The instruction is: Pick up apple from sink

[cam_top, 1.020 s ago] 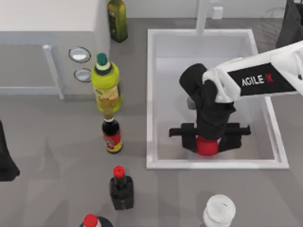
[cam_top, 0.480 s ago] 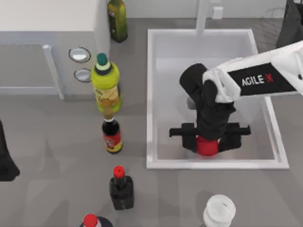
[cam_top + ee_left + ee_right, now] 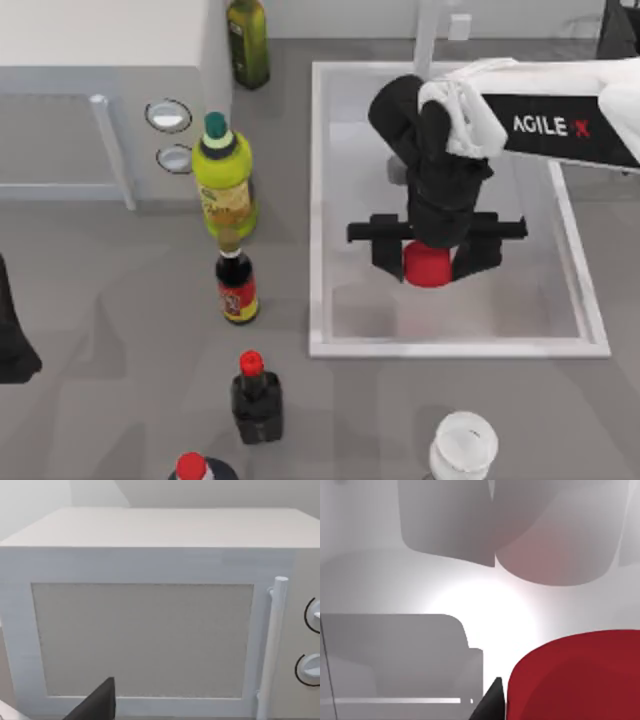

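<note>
Bottles [image 3: 224, 185] stand at nine o'clock of the sink [image 3: 320, 200]. The right gripper [image 3: 430, 262] points straight down over it, fingers tight on the apple [image 3: 428, 268]. The left arm rests at far left.

The sink [image 3: 320, 200] lies right of the bottles [image 3: 224, 185] and microwave [image 3: 100, 60].

Red apple [image 3: 428, 267] (rounded, matte) over white sink's [image 3: 318, 200] pale floor.
</note>
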Controlling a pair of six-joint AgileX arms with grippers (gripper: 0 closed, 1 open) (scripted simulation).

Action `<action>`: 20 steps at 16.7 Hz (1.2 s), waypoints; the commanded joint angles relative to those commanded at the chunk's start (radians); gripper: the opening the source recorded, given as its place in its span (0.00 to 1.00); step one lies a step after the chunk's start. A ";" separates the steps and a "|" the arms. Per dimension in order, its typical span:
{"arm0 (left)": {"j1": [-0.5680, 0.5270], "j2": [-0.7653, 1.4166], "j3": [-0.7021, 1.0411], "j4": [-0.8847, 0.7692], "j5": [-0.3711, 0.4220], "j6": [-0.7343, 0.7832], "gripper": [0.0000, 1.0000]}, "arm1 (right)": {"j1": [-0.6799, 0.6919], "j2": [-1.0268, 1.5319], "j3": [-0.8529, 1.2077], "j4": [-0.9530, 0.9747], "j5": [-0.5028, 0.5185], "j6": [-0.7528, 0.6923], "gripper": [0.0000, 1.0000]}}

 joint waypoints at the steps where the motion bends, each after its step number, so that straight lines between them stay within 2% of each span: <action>1: 0.000 0.000 0.000 0.000 0.000 0.000 1.00 | 0.000 -0.012 0.053 -0.072 0.000 0.000 0.00; 6: 0.000 0.000 0.000 0.000 0.000 0.000 1.00 | -0.003 -0.091 0.328 -0.459 -0.001 -0.004 0.00; 10: 0.000 0.000 0.000 0.000 0.000 0.000 1.00 | -0.007 -0.149 0.477 -0.640 -0.002 -0.008 0.00; 17: 0.000 0.000 0.000 0.000 0.000 0.000 1.00 | -0.006 -0.161 0.498 -0.663 -0.002 -0.010 0.00; 20: 0.000 0.000 0.000 0.000 0.000 0.000 1.00 | -0.075 -0.214 0.429 -0.637 -0.006 -0.079 0.00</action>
